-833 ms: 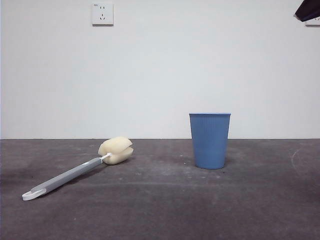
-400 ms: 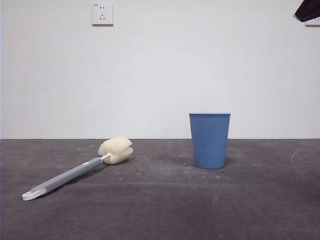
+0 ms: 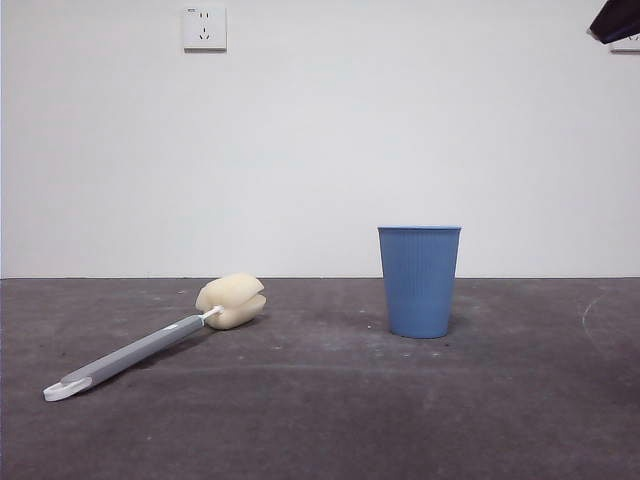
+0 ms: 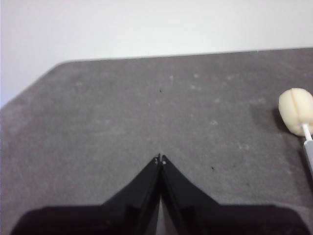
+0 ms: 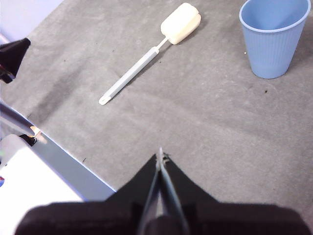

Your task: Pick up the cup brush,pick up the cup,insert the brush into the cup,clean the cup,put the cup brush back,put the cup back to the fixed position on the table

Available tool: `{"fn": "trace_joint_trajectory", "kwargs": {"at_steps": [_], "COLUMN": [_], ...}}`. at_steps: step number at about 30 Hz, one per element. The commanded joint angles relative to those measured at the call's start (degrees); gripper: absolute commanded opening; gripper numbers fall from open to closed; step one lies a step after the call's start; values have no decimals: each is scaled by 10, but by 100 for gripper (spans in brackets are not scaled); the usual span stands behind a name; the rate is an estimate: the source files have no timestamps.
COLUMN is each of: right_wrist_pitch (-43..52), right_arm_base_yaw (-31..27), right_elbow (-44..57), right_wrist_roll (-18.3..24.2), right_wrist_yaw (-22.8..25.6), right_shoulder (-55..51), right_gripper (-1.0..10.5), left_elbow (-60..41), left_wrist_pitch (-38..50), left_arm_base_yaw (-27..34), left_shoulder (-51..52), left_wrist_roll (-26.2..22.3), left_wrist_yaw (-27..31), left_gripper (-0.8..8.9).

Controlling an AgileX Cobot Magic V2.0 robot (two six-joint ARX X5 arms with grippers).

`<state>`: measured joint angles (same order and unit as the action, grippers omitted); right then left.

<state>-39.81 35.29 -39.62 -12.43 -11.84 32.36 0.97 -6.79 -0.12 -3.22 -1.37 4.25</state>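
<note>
While the cup brush (image 3: 150, 345) lies flat at left, sponge head far, looped end near, the cup (image 3: 420, 281) stands upright well to its right. Both the left gripper (image 4: 160, 159) and right gripper (image 5: 160, 155) hover pinched closed, empty. The left looks nearer the brush; open table (image 3: 320, 420) surrounds it.

Blue ribbed cup (image 3: 420, 282), cream-headed grey brush (image 3: 155, 345)

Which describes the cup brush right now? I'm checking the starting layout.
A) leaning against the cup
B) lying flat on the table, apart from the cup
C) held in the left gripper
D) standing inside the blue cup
B: the cup brush lies flat on the table, well apart from the upright cup.
</note>
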Motion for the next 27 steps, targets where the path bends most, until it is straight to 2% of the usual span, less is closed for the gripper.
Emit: {"fn": "trace_joint_trajectory", "kwargs": {"at_steps": [1,24,27], "right_wrist_pitch": [3,3,2], "right_arm_base_yaw": [2,2,2], "right_elbow": [1,1,1], "right_wrist_roll": [3,3,14], "right_wrist_yaw": [2,2,2], "right_shoulder": [-1,-1,-2], "right_gripper": [2,2,2], "left_elbow": [-8,-8,-8], "left_wrist_pitch": [-35,-33,-33], "left_arm_base_yaw": [2,2,2], "left_shoulder": [19,30,30], "left_wrist_roll": [14,23,23], "left_wrist_yaw": [0,2,2], "left_gripper": [-1,-1,-1]}}
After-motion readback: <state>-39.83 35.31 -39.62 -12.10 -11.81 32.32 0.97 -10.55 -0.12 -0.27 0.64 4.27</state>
